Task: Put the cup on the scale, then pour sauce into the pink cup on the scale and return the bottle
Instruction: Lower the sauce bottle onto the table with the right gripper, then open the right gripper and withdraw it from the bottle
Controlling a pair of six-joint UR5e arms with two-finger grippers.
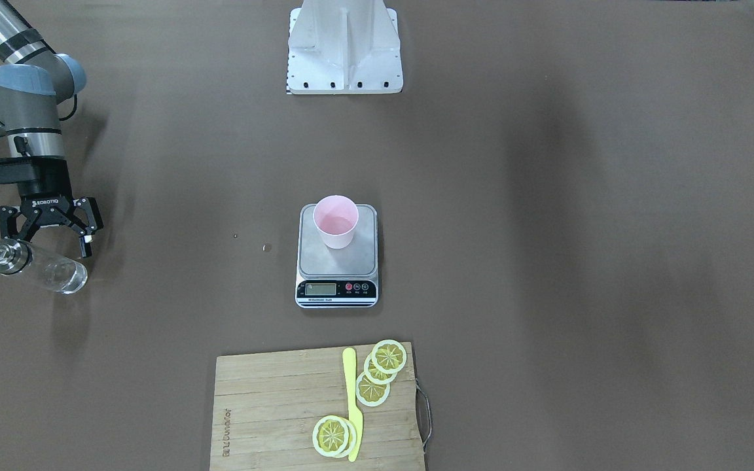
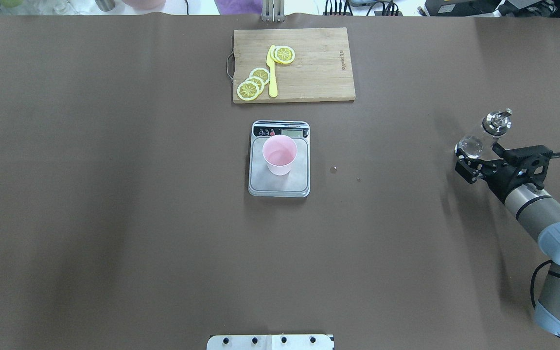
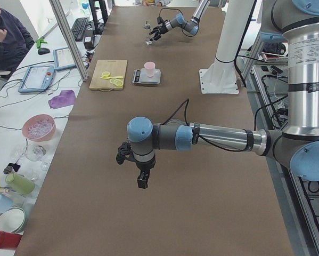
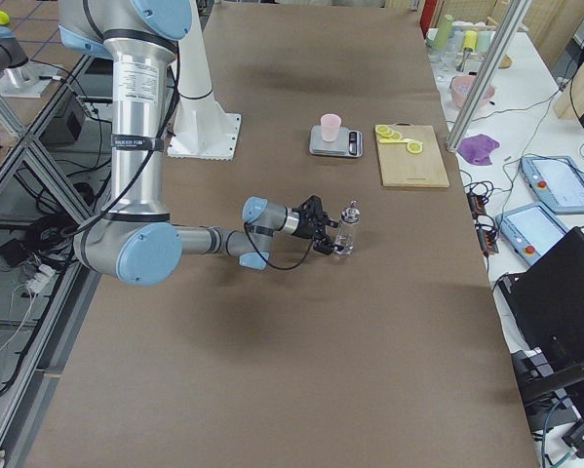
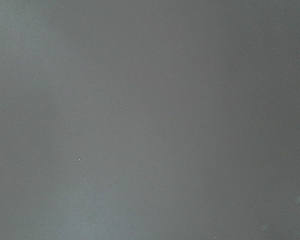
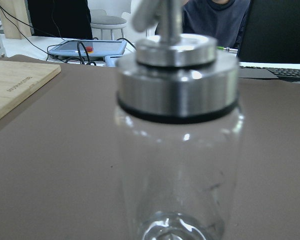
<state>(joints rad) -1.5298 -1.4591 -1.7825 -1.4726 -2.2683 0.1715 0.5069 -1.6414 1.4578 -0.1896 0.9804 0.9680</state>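
Observation:
The pink cup [image 1: 336, 221] stands upright on the back part of the scale [image 1: 364, 256], mid-table; both also show in the overhead view, cup [image 2: 280, 154] on scale [image 2: 260, 181]. The clear glass bottle [image 1: 43, 269] with its silver pourer stands upright on the table at my right, and fills the right wrist view [image 6: 177, 150]. My right gripper [image 1: 46, 245] is open, level with the bottle [image 2: 485, 135], fingers spread beside its lower part without clamping it. The sauce is too clear to make out. My left gripper [image 3: 140, 172] hangs over bare table; I cannot tell its state.
A wooden cutting board [image 1: 272, 405] with lemon slices and a yellow knife lies beyond the scale on the operators' side. Two small drops [image 1: 267, 248] sit on the mat between scale and bottle. The robot's white base [image 1: 344, 59] is at the near edge.

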